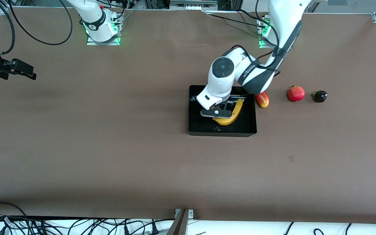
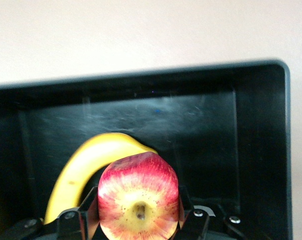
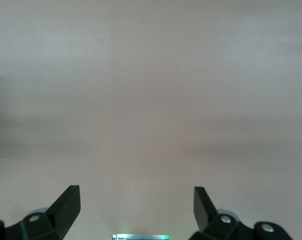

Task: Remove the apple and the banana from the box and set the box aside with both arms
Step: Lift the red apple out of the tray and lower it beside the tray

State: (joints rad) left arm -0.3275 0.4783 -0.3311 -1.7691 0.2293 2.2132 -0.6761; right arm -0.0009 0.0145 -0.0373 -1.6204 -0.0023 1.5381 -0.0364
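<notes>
Progress-wise it's early days, I'd say: in the front view the box (image 1: 222,130) sits mid-table toward the left arm's end, and the banana (image 1: 233,115) lies inside it, partly hidden under the left gripper (image 1: 216,113), which is raised over the box. Nothing has come out yet and the box hasn't been shifted, so both fruits plus the two-arm move are left. Just beside the box's wall toward the left arm's end is a mango-like fruit (image 1: 262,99), then a pomegranate (image 1: 296,93) and a small dark fruit (image 1: 320,96) further along that way, so that side looks crowded for setting anything down or sliding the box. The right gripper (image 1: 18,70) waits over bare table at the right arm's end. Left wrist view settles it: the apple (image 2: 138,197) is pinched between the half-closed fingers (image 2: 73,220), held up over the box above the banana's curve. Right wrist view just shows its own fingers (image 3: 66,206) spread wide with nothing in them, only table (image 3: 151,90) below.
</notes>
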